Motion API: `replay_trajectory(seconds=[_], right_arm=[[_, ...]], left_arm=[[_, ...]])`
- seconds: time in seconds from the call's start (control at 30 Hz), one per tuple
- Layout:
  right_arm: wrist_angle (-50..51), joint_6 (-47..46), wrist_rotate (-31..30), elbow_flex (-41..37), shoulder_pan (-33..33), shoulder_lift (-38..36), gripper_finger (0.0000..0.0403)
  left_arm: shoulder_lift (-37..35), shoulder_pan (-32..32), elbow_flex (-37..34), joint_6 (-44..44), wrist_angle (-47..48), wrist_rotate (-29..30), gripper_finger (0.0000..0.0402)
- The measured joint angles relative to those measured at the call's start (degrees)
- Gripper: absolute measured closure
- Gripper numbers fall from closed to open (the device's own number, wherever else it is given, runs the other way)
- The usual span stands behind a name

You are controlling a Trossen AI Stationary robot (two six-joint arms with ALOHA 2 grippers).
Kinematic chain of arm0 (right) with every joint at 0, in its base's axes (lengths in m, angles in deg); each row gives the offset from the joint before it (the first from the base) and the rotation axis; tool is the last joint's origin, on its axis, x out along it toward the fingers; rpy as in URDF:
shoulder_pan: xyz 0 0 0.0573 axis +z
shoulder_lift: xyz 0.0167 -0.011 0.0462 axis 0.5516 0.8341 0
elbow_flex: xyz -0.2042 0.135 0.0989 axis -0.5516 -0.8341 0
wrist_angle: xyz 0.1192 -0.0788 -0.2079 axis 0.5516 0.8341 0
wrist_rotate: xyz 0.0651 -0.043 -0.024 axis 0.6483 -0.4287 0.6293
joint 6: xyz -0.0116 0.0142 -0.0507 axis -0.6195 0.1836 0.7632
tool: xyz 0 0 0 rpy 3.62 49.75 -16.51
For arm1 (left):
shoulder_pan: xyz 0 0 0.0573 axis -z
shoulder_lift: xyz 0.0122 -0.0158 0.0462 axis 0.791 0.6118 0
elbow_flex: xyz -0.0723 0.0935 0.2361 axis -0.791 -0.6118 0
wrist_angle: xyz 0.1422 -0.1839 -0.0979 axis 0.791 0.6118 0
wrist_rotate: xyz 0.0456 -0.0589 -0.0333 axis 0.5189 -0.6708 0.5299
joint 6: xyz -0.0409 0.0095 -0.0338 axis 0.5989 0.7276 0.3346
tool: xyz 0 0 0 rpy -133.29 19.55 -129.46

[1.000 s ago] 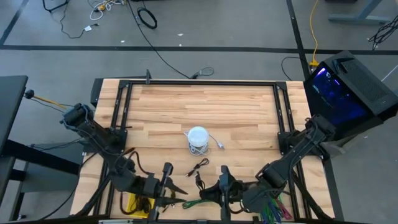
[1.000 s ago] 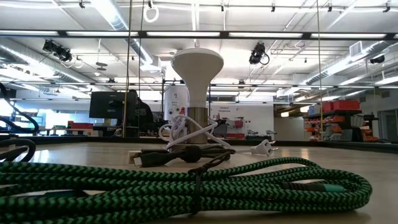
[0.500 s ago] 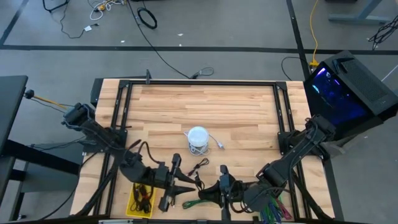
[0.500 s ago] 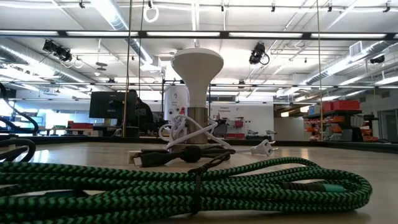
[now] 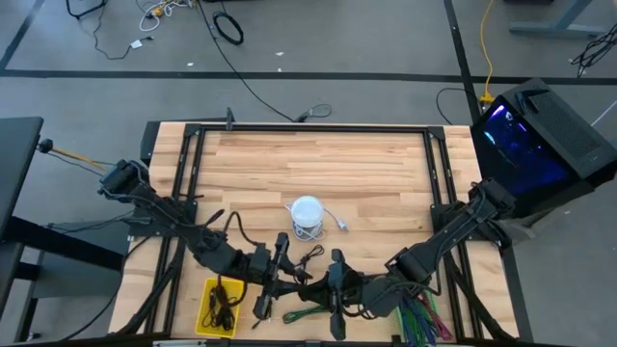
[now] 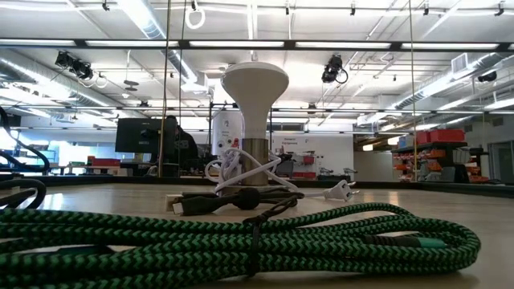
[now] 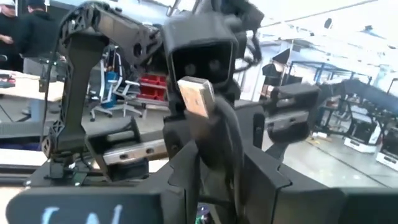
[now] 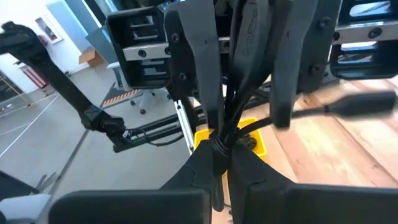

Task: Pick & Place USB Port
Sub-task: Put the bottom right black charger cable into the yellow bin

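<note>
The left gripper and the right gripper face each other tip to tip over the near edge of the wooden counter, with a black USB cable bunched just beyond them; the left gripper is partly open and closing on that USB cable, its fingers apart on either side of the cord while the silver USB plug stands up above their tips, pointing at the right arm's wrist just ahead; the right gripper is clenched, its fingers pinching a bundle of black cable strands that rise between them towards the left arm's fingers just in front; so the cable is held by the right gripper only, between the two sets of fingers, above the counter; a yellow tray lies on the counter just behind the left gripper's fingers on its outer side, with dark cable pieces in it; a white lamp stands well beyond both pairs of fingers, mid-counter, with a white cord and plug trailing beside it; a green and black braided cable lies coiled at the near edge, just under and beside the right gripper's fingers; from counter height it fills the foreground, with the lamp behind it.
</note>
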Motion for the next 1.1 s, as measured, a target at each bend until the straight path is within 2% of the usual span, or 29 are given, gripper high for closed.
replay_trajectory(seconds=[0.1, 0.23, 0.37, 0.53, 0.7, 0.8, 0.93, 1.1], right_arm=[[-0.3, 0.5, 1.1, 0.0, -0.2, 0.1, 0.0389], [-0.1, 0.6, -0.2, 0.0, -0.3, 0.1, 0.0389], [0.1, 0.4, 0.0, 0.0, -0.1, 0.1, 0.0363], [0.3, 0.0, 3.6, 0.0, 0.4, 0.1, 0.0311], [3.5, -2.1, 4.4, 0.0, 1.6, 0.0, 0.0276], [9.1, -7.3, 6.1, 0.0, 2.6, -0.1, 0.0263], [13.8, -10.7, 6.0, 0.0, 4.0, -0.1, 0.0255], [18.4, -16.8, 4.9, 0.0, 4.8, -0.1, 0.0252]], left_arm=[[0.6, 0.0, 0.0, -0.1, 0.4, 0.0, 0.0314], [0.6, -0.2, 0.1, -1.0, 0.4, 0.7, 0.0383], [0.7, -0.1, 0.1, -2.2, -0.2, -0.6, 0.0387], [0.8, 0.0, 0.1, -2.3, 0.8, 0.3, 0.0387], [0.8, 0.0, 0.0, -2.3, 2.1, 1.7, 0.0387], [-0.9, 0.6, 0.0, -1.4, 8.8, 5.2, 0.0387], [-3.2, 3.0, -0.1, 2.1, 20.0, 14.0, 0.0387], [-4.6, 8.9, -0.1, 14.8, 30.9, 15.2, 0.0387]])
